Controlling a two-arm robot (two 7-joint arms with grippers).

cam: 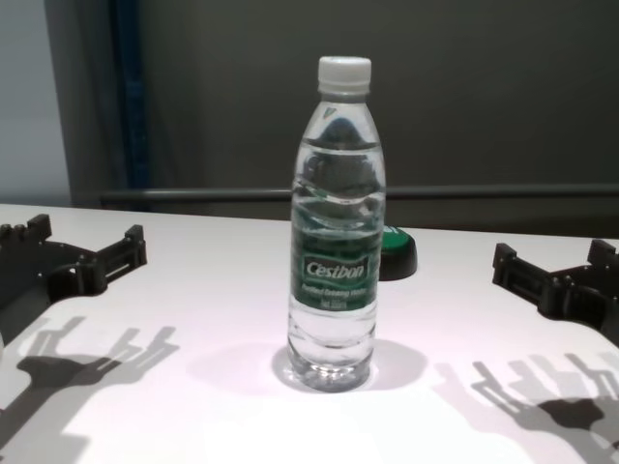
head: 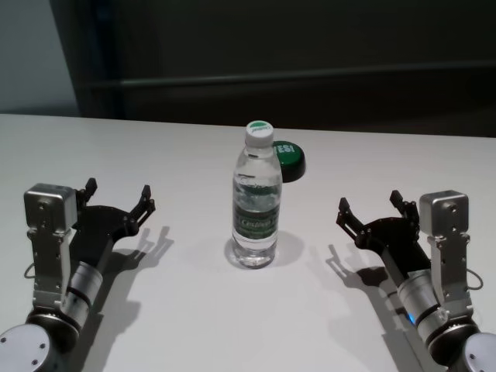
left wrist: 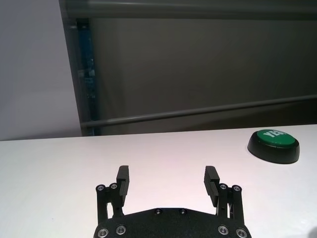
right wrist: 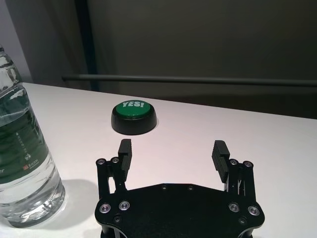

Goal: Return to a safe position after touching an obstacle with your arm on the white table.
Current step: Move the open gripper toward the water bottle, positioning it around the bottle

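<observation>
Bottle (head: 256, 203): stands upright mid-bench, white cap on, green label facing the robot; nothing touches it.
Button (head: 287, 158): low, black and green, just behind the bottle on its right side.
Bench (head: 186, 310): white, carries the bottle and the button.
Left gripper (head: 118, 194): released, holding nothing, low over the bench, well apart from the bottle on its left.
Right gripper (head: 370, 208): released too, holding nothing, well apart on the bottle's right.
Step in hand: likely the retreat to safety; both arms look clear.
Doing it well: draw any arm back and outward, away from the bottle, slowly; avoid sweeping inward where a forearm could tip it.
</observation>
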